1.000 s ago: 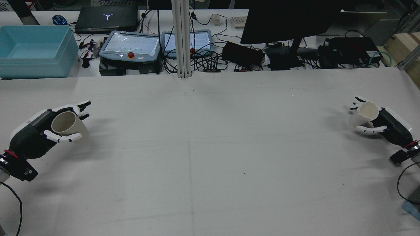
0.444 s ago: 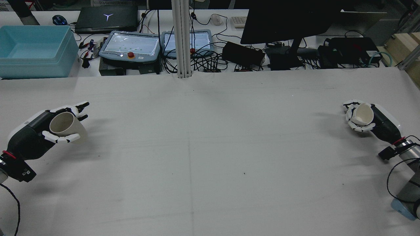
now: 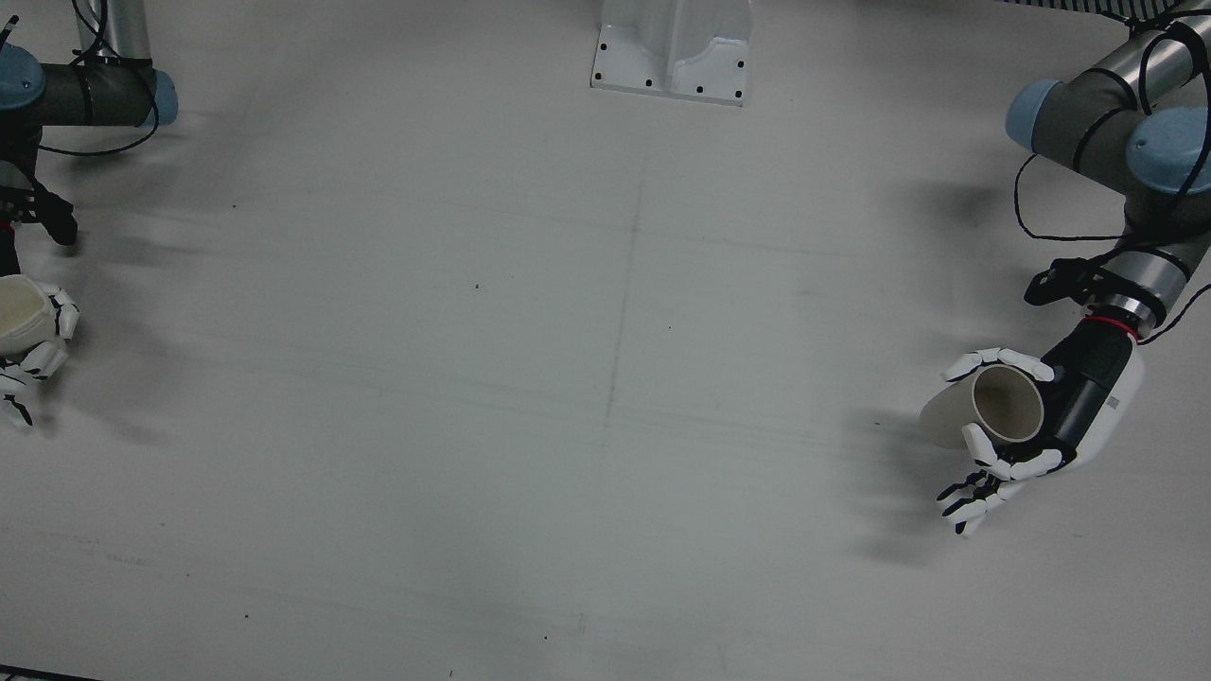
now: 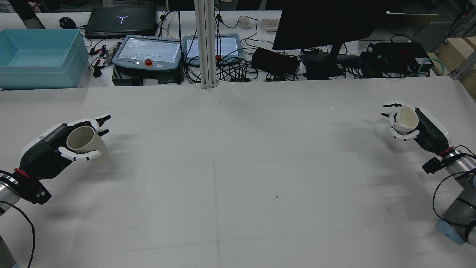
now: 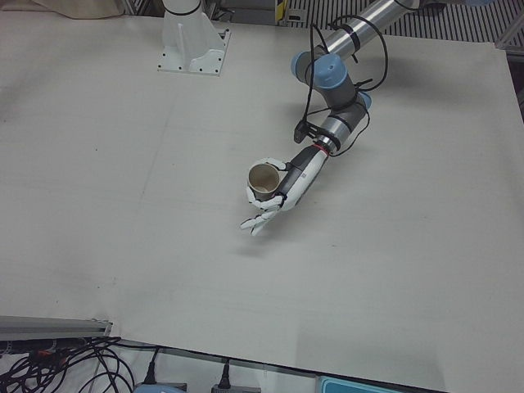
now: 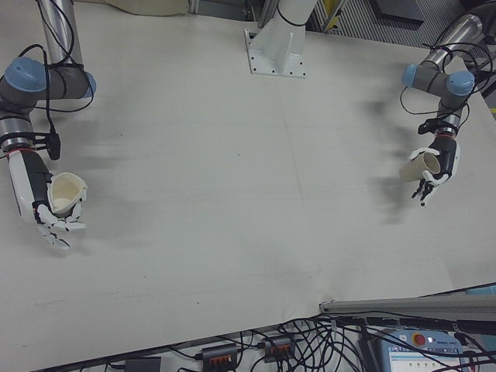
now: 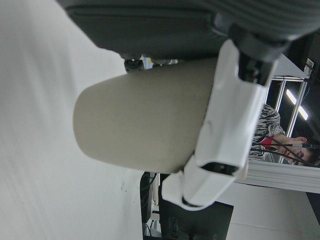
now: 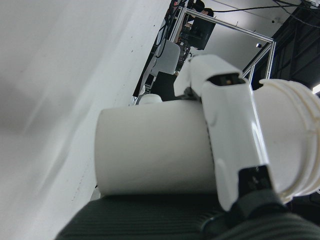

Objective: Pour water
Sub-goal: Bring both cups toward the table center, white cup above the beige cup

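Now airborne at the right edge of the rear view, the white cup (image 4: 405, 118) sits higher in frame than a second earlier, the right hand (image 4: 403, 121) curled tight around it where its fingers had been looser. At far left, the left hand (image 4: 72, 143) wraps the beige cup (image 4: 83, 139), nudged slightly inward. Both cups are off the bench (image 4: 238, 178) yet well apart, so the pour appears some way off. Each cup's long axis is roughly upright, mouth facing up, base down toward the bench.
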{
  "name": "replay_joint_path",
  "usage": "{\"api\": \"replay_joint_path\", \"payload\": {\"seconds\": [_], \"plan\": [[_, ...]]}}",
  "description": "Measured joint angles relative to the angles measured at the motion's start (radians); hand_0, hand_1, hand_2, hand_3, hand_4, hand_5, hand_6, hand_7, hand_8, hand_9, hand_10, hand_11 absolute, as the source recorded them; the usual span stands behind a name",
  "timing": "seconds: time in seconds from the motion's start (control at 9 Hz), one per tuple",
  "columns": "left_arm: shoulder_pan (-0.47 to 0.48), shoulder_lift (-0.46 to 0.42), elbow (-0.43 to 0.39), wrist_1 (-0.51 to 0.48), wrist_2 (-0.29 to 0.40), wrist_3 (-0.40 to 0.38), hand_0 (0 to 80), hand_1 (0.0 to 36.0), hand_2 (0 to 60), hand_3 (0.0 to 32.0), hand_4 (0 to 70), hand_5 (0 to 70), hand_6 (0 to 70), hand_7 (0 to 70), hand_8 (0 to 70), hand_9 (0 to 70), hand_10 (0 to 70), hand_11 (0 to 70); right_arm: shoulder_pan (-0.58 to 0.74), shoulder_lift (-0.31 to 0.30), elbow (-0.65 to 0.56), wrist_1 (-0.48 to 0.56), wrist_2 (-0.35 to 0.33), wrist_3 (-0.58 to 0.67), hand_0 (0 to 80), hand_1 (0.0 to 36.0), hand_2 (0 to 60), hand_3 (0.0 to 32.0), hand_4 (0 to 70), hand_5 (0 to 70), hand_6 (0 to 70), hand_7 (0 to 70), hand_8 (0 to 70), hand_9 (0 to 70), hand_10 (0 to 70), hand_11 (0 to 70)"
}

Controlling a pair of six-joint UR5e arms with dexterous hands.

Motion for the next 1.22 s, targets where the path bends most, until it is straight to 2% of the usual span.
{"api": "replay_joint_path", "payload": {"seconds": [0.11,0.22,0.44,0.67,0.89,1.11,1.22], "plan": [[0.018,-0.037,0.005,0.030,0.001,0.003,80.0,36.0,60.0,0.0,43.9,70.0,16.9,13.3,10.1,3.2,8.6,16.4,0.009,-0.008,0.068,-0.059,0.001,0.007,80.0,36.0,52.7,0.0,15.4,27.0,64.6,70.0,59.8,70.0,7.0,14.5],[0.042,-0.082,0.017,0.057,0.001,0.010,80.0,36.0,60.0,0.0,43.7,70.0,16.9,13.3,10.3,3.6,8.8,16.8,0.023,-0.012,0.136,-0.124,0.001,0.015,80.0,36.0,52.6,0.0,16.7,27.1,65.5,70.0,60.0,70.0,6.7,14.0],[0.080,-0.168,0.042,0.094,0.001,0.054,80.0,36.0,60.0,0.0,44.9,70.0,17.7,14.0,10.6,4.0,9.0,17.1,0.053,-0.008,0.276,-0.276,0.000,0.022,80.0,36.0,53.8,0.0,19.3,27.6,67.1,70.0,60.0,70.0,8.0,15.9],[0.097,-0.213,0.060,0.109,0.001,0.095,80.0,36.0,60.0,0.0,46.8,70.0,18.4,14.7,11.1,4.7,9.6,17.8,0.081,0.002,0.415,-0.423,-0.003,0.022,80.0,36.0,56.6,0.0,23.3,27.7,69.8,70.0,59.5,70.0,6.5,13.8],[0.100,-0.295,0.109,0.115,0.001,0.117,80.0,36.0,60.0,0.0,47.0,70.0,18.5,14.5,11.1,4.7,9.7,17.9,0.117,0.020,0.595,-0.624,-0.012,0.020,80.0,36.0,54.7,0.0,22.6,27.4,68.9,70.0,58.0,70.0,6.6,13.8],[0.102,-0.397,0.159,0.124,0.002,0.154,80.0,36.0,60.0,0.0,47.6,70.0,19.2,15.1,11.4,5.0,9.7,18.0,0.141,0.051,0.730,-0.788,-0.016,0.006,80.0,36.0,60.0,0.0,25.1,28.0,70.0,70.0,56.3,70.0,4.6,11.3],[0.115,-0.453,0.175,0.129,0.005,0.192,80.0,36.0,60.0,0.0,48.8,70.0,19.6,15.4,11.4,5.1,9.7,17.9,0.152,0.071,0.799,-0.861,-0.017,-0.028,80.0,36.0,60.0,0.0,28.0,28.4,70.0,70.0,56.1,70.0,5.2,12.1]]}}
